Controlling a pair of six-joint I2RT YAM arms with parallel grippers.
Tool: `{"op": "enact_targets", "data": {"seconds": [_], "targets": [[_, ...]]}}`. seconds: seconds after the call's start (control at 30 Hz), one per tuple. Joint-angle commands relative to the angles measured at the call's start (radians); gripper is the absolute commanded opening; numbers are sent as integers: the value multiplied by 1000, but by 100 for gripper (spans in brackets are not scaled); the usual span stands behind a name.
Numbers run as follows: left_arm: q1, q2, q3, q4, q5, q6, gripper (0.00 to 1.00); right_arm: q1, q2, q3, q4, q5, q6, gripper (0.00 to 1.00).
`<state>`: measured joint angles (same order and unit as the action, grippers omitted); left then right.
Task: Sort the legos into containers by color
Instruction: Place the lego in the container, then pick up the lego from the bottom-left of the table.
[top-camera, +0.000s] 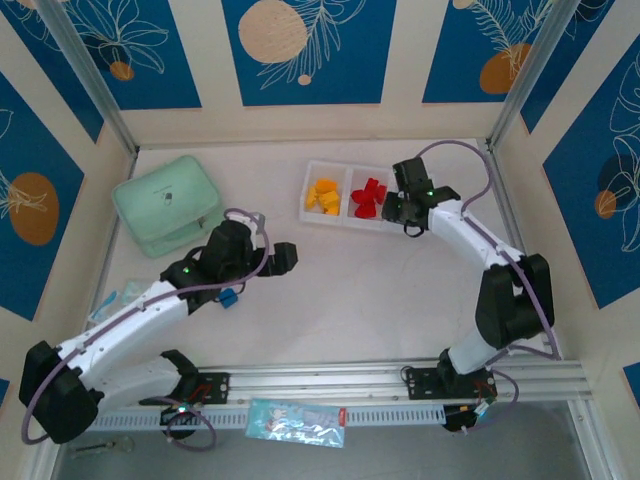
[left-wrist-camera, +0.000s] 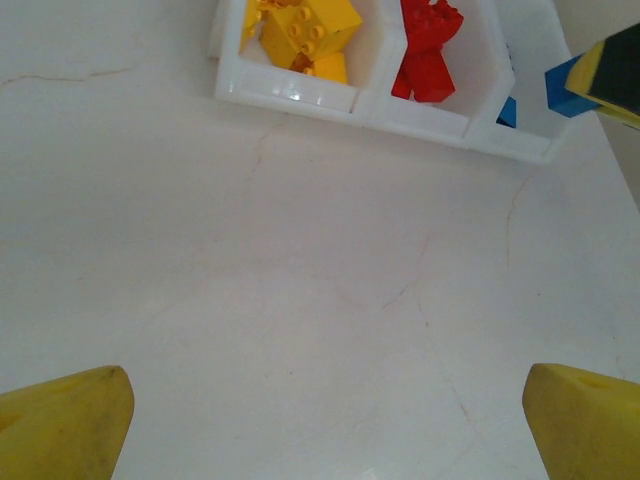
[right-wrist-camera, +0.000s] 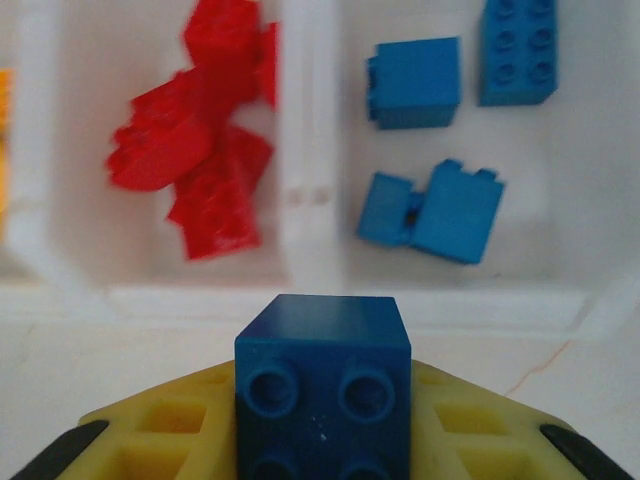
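The desk (top-camera: 350, 290) is carrying the white tray (top-camera: 346, 180), with yellow, red and blue legos (top-camera: 322, 195) lying in separate compartments. The right fingers (right-wrist-camera: 160, 440) are clamping narrowly on a blue brick (right-wrist-camera: 322, 390) and hanging at the tray's near rim, facing the blue compartment (right-wrist-camera: 430, 210), likely for dropping it there. The left fingers (left-wrist-camera: 60, 425) are standing wide apart, holding nothing.
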<state>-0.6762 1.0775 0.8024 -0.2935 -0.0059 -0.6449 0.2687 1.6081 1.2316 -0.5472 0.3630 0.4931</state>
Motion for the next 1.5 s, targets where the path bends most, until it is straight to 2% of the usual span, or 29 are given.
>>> {"op": "enact_targets", "data": {"seconds": [0.0,0.2,0.5,0.73,0.87,1.17,1.47], "targets": [[12,32,60,29,37,29,99,-57,83,89,13,-6,-48,34],[19,81,91,35,37,41,99,-126,251,252,-6,-3,-83,34],[38,100,94,48,47,35,99,-176,432,433,-41,8,-111,37],[69,71,66,49,44,28,99,-180,433,462,-56,-23,-120,48],[82,50,59,45,49,24,99,-162,379,444,-64,-42,-113,50],[104,-42,17,11,35,13,99,-23,166,281,-42,-37,-98,55],[118,-175,-30,-126,0,12,99,241,24,89,-6,-56,-50,59]]}}
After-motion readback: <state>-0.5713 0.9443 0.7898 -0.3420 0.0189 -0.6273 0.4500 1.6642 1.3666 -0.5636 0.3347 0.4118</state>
